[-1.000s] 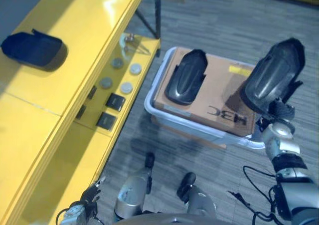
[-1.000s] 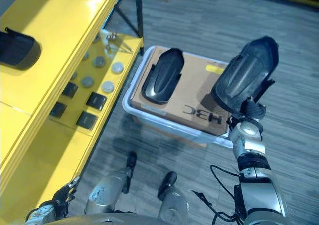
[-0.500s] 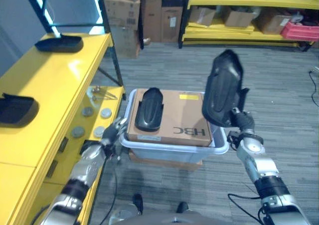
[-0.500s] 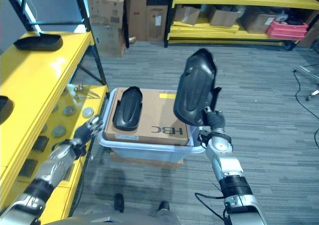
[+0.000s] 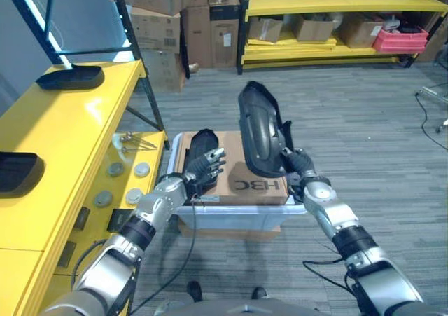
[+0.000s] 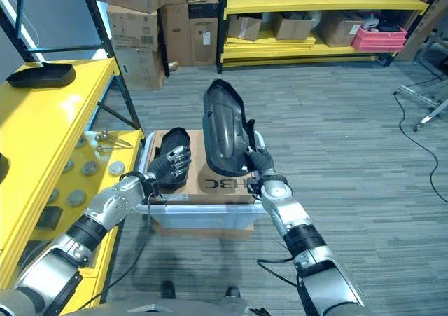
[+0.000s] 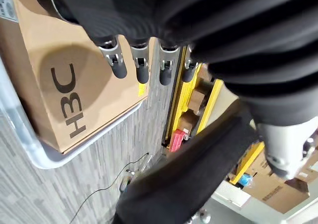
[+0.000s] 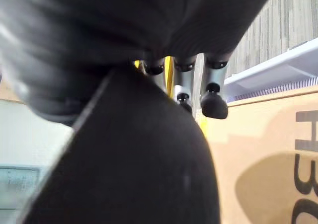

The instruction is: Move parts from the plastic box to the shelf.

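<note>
Left eye view: right hand (image 5: pixel 297 167) is curled round the lower end of a large black part (image 5: pixel 257 129), holding it upright above the cardboard box (image 5: pixel 262 185) that sits in the plastic box (image 5: pixel 238 214); 2nd black part (image 5: pixel 199 148) lies on the cardboard's left side. Left hand (image 5: pixel 204 167) hovers over that 2nd part w/ fingers relaxed and spread, gripping nothing. Yellow shelf (image 5: pixel 77 130) stands just left of the box, w/ a dark tray (image 5: pixel 70 77) at its far end and another dark part (image 5: pixel 17 172) nearer; round discs (image 5: pixel 142 169) on the lower level. Right eye view: same layout; held part (image 6: pixel 222 128) tilts slightly, its bottom edge near the cardboard's right half, left hand (image 6: pixel 171 163) over the lying part (image 6: pixel 168 156). Left wrist view: fingers (image 7: pixel 118 61) straight-ish, hanging above the cardboard (image 7: pixel 59 80), nothing in grasp; box rim (image 7: pixel 30 149) beside it. Right wrist view: black part (image 8: pixel 134 174) close up front, fingers (image 8: pixel 213 102) wrapped at its edge, cardboard (image 8: pixel 263 154) behind.
</note>
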Controlling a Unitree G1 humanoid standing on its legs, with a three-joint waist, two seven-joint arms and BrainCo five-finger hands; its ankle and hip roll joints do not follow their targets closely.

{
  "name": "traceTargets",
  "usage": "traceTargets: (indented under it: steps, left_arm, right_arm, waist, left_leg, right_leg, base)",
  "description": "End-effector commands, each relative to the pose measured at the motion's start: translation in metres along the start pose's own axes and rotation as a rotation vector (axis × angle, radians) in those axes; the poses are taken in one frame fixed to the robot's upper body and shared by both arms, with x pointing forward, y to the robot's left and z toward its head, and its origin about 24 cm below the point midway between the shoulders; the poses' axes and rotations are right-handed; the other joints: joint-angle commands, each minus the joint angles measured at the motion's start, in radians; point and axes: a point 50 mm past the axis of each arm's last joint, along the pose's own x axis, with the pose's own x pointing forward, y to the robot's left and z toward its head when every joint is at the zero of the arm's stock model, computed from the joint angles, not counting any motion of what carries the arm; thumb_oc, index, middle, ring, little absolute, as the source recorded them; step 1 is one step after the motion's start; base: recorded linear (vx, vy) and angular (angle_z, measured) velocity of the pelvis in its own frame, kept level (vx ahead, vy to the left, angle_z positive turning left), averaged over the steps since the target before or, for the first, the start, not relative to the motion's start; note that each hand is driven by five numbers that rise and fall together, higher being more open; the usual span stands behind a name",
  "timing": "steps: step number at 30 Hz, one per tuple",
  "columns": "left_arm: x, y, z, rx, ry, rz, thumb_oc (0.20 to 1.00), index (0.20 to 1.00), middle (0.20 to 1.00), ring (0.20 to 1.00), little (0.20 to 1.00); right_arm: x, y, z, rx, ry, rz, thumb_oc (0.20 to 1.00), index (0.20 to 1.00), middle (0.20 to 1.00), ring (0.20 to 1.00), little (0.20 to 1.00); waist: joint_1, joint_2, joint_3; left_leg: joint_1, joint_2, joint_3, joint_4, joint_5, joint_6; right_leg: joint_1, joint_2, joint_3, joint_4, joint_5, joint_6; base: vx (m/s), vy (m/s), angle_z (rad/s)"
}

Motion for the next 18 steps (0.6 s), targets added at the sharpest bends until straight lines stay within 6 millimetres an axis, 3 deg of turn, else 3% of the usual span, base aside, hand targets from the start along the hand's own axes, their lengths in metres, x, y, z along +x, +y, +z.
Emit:
traceTargets:
  steps: [1, 10, 18]
  left_arm:
    - [0.014, -0.018, 0.020, 0.069, -0.034, -0.023, 1.000, 1.000, 1.000, 1.000, 1.000]
    - [0.021, -0.027, 0.032, 0.066, -0.041, -0.052, 1.000, 1.000, 1.000, 1.000, 1.000]
    - [0.025, -0.037, 0.022, 0.090, 0.016, -0.079, 1.000, 1.000, 1.000, 1.000, 1.000]
  right_arm:
    - [0.013, 0.011, 0.038, 0.039, -0.126, 0.033, 0.200, 0.200, 0.200, 0.200, 0.200]
    - [0.018, 0.028, 0.030, -0.008, -0.076, 0.108, 0.200, 0.200, 0.200, 0.200, 0.200]
    - [0.017, 0.049, 0.026, -0.068, -0.051, 0.187, 0.200, 0.200, 0.200, 0.200, 0.200]
  waist:
    - [0.018, -0.030, -0.060]
    - [0.012, -0.028, -0.078]
    - [0.013, -0.027, -0.082]
  left_leg:
    - [-0.023, 0.026, -0.004, 0.078, -0.089, -0.037]
    - [-0.012, 0.022, 0.003, 0.079, -0.098, -0.038]
    - [-0.009, 0.015, -0.002, 0.079, -0.105, -0.034]
  right_leg:
    - [-0.018, -0.054, -0.005, 0.037, -0.042, 0.082]
    - [-0.011, -0.051, -0.001, 0.034, -0.047, 0.080]
    - [-0.009, -0.048, -0.001, 0.030, -0.047, 0.078]
  base:
    - [0.02, -0.013, -0.06]
    - [0.01, -0.004, -0.01]
    - [0.00, 0.000, -0.01]
